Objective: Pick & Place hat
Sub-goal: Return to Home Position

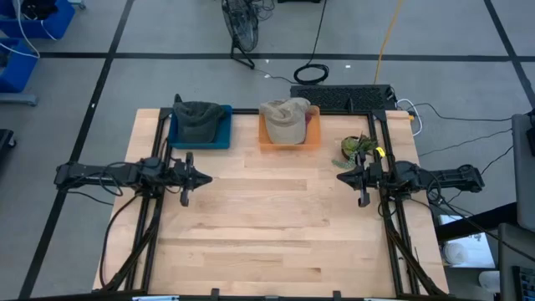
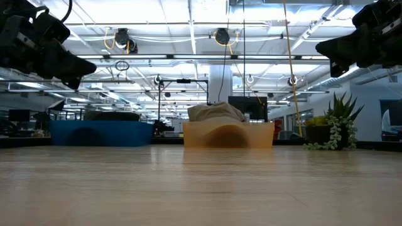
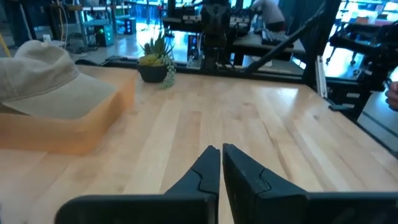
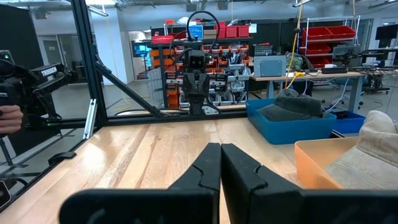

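- Both arms hang above the counter (image 1: 276, 226), 1 at each side. The left hand (image 1: 191, 177) and the right hand (image 1: 358, 179) have their fingers pressed narrow together and carry nothing.
- The beige cap (image 1: 284, 119) sits in the orange bin (image 1: 311, 138) at the far edge. It is heaped well above the rim, and from counter height it bulges over the wall. That's the weak spot, I'd say: a knock to the bin or a shake of the counter could tip it out.
- A dark cap (image 1: 197, 119) lies in the blue bin (image 1: 219, 138) just beside the orange bin, also mounded above its rim. The same risk applies there, though it looks less exposed.
- The small potted plant (image 1: 358, 149) stands near the right hand, between it and the far edge. If that arm swings or dips toward the back as it folds away, it could clip the leaves or shove the pot.
- Each hand points across at the other. They are well apart, so a clash looks unlikely unless both reach inward.
- A person's hand (image 4: 7, 118) shows beyond the black frame in the right wrist view. A wide arm sweep toward that side would be my worry.
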You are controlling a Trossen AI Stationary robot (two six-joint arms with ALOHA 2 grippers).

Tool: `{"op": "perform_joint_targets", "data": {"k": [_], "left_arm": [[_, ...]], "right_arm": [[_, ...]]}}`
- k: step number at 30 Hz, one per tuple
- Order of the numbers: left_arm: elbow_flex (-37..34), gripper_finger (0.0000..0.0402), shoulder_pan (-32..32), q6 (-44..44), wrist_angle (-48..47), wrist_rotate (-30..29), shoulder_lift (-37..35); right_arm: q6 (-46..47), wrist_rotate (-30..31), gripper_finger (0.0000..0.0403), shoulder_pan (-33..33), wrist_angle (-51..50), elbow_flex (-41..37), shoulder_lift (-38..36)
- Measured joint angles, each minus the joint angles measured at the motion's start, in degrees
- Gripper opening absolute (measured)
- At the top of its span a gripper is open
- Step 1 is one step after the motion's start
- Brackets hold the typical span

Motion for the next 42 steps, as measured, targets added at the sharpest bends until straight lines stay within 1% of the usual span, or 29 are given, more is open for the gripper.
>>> {"op": "perform_joint_targets", "data": {"k": [5,9,16,19,24,29,33,36,42], "left_arm": [[2.6,0.0004,0.0,-0.3,-2.4,-0.4,-0.4],[5.1,0.0013,0.0,-0.8,-6.6,0.3,-2.1],[5.1,0.0006,0.0,-0.5,-9.2,0.1,-7.5],[4.5,0.0012,0.0,0.2,-7.8,0.1,-9.6],[-0.2,0.0004,0.0,0.5,-1.1,0.4,-9.5],[-0.7,0.0014,-0.1,-0.2,-0.4,0.2,-9.3],[-0.7,0.0006,-0.1,-0.2,0.0,0.0,-9.3],[-0.7,0.0004,-0.1,1.6,0.0,-0.3,-9.2],[-0.7,0.0036,-0.1,3.1,0.1,-0.3,-9.2]], "right_arm": [[0.0,0.0,0.0,0.0,0.0,0.0,0.0],[0.0,0.0,0.0,0.0,0.0,0.0,0.0],[0.0,0.0,0.0,0.0,0.0,0.0,0.0],[0.0,0.0,0.0,0.0,0.0,0.0,0.0],[0.0,0.0,0.0,0.0,0.0,0.0,0.0],[0.0,0.0,0.0,0.0,0.0,0.0,0.0],[0.0,0.0,0.0,0.0,0.0,0.0,0.0],[0.0,0.0,0.0,0.0,0.0,0.0,0.0],[0.0,0.0,0.0,0.0,0.0,0.0,0.0]]}}
